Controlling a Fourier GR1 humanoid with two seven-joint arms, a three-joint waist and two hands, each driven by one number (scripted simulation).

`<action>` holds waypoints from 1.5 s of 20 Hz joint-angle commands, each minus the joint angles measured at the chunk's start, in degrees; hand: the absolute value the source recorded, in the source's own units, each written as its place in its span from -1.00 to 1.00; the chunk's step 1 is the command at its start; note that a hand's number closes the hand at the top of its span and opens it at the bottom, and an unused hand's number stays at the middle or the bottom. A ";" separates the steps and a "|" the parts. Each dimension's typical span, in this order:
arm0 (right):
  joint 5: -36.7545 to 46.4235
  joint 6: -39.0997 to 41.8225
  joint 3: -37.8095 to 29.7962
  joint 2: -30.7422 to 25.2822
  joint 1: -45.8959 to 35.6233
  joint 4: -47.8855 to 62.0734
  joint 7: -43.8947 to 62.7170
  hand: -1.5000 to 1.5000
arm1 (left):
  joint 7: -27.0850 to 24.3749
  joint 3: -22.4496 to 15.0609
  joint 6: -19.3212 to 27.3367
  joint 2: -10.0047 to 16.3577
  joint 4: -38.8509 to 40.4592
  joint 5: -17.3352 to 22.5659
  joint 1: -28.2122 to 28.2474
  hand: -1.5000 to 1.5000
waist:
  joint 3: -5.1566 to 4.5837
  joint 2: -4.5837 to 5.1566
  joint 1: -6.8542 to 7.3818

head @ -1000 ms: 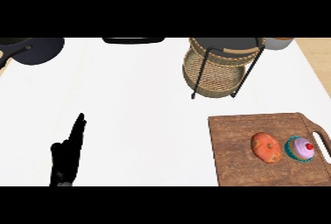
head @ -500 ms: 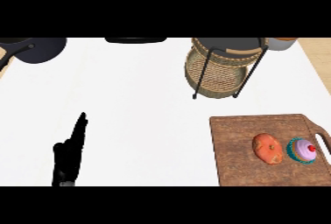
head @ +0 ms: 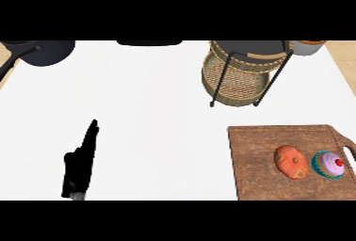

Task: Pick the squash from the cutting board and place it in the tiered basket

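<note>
Far upper left sat a black pan [head: 47, 51]. Lower left, left hand [head: 78, 167] showed over the white counter [head: 153, 108], fingers straight and pressed together, pointing up the view, holding nothing. Top, right of centre, stood the tiered basket [head: 240, 80], well apart from the hand. Lower right, squash [head: 291, 161] lay on the cutting board [head: 256, 155], just beside a cupcake [head: 329, 164].

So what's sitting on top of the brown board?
An orange squash and a pink-topped cupcake sit side by side on the cutting board. The wood right under them is covered, and the board's near edge runs out of view.
</note>
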 commanded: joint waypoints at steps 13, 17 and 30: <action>15.78 12.23 14.45 10.35 -14.24 4.43 18.42 -1.00 | 4.09 2.22 -1.75 -1.08 -1.75 -1.60 0.68 0.00 | -0.19 0.20 0.12; 18.51 12.83 15.16 12.63 -13.78 9.62 13.24 -1.00 | -1.32 3.19 -3.51 -2.17 2.47 -2.02 2.00 0.00 | -0.19 0.20 -0.05; 20.71 22.13 15.79 17.37 -16.26 13.82 19.42 -1.00 | 2.50 3.87 -4.49 -2.80 -1.54 -3.89 2.64 0.00 | -0.18 0.17 -0.04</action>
